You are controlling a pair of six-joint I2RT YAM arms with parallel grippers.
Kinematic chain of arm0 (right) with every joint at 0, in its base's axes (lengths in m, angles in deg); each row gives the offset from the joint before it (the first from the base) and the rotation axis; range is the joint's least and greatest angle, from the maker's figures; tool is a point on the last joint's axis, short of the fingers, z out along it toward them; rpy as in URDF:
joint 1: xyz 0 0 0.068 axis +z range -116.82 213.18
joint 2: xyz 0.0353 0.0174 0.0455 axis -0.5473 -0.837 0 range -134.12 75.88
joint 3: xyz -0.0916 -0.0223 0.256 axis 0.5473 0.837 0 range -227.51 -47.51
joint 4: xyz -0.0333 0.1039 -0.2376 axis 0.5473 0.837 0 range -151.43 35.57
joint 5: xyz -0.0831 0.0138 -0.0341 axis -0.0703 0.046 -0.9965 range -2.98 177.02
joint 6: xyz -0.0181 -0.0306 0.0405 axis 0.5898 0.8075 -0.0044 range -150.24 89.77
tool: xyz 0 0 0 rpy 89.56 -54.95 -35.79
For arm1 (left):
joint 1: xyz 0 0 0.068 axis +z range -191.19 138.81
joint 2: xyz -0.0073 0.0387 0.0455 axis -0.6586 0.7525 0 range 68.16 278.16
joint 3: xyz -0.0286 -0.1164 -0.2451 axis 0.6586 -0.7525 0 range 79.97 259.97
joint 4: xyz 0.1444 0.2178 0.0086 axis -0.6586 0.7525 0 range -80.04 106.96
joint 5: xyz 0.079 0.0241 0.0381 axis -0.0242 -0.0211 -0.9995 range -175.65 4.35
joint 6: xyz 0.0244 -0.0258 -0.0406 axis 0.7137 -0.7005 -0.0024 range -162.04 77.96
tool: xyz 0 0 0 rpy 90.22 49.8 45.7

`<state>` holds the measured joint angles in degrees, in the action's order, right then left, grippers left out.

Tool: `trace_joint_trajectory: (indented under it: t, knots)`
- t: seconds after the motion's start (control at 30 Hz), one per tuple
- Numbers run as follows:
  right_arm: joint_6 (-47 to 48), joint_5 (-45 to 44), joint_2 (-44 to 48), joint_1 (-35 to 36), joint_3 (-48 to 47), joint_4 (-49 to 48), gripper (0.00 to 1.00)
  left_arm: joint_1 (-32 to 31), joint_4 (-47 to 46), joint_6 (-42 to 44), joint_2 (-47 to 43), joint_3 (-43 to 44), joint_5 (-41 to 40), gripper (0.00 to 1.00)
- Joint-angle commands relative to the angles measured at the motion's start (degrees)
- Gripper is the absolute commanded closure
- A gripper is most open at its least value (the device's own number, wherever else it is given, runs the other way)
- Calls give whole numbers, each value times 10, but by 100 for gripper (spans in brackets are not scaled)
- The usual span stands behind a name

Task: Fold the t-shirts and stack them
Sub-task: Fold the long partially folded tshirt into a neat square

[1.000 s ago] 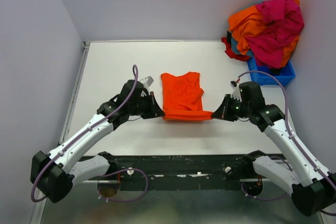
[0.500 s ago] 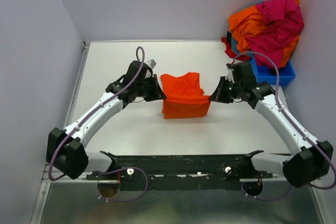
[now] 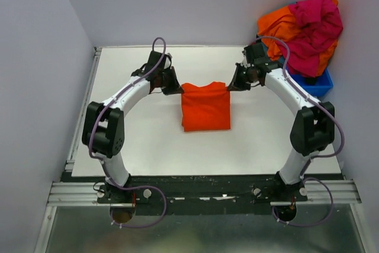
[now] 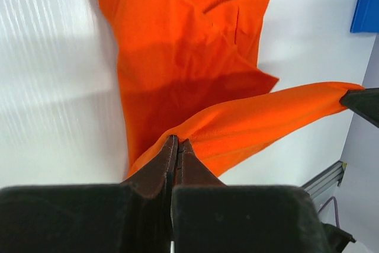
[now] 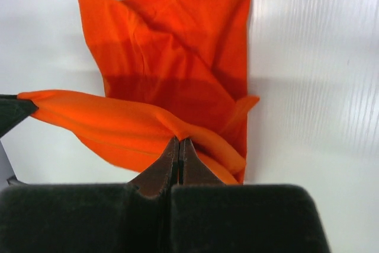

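Note:
An orange t-shirt [image 3: 205,107] lies folded over on the white table [image 3: 130,140] at its middle. My left gripper [image 3: 179,89] is shut on the shirt's far left corner; in the left wrist view [image 4: 176,140] the cloth stretches taut from its tips. My right gripper [image 3: 230,86] is shut on the far right corner, also seen in the right wrist view [image 5: 179,141]. Both hold the lifted edge over the shirt's far end, with the rest of the shirt [image 4: 177,57] [image 5: 177,57] flat below.
A blue bin [image 3: 312,82] at the far right corner holds a heap of orange and magenta shirts [image 3: 302,28]. Grey walls close in the table at the back and both sides. A metal rail runs along the near edge.
Both grippers have carried the shirt's near edge away from me over the shirt to its far end, folding it in half. The arms are now stretched far out.

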<state>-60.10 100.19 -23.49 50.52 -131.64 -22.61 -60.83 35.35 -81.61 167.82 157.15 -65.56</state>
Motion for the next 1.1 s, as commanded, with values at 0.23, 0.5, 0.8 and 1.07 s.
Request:
trace_joint_trajectory:
  t: [0.23, 0.5, 0.8, 1.07]
  knots:
    - [56, 71, -238, -55, -261, 20, 99, 36, -36, 9, 179, 176, 21, 100]
    - [52, 125, -362, -61, -401, -31, 64, 59, -112, -4, 245, 216, 12, 58]
    - [88, 60, -235, -64, -187, -150, 20, 61, -219, 14, 161, 81, -5, 12]
    - [83, 77, -238, -64, -131, -165, 27, 45, -289, -11, 164, 8, 21, 18]
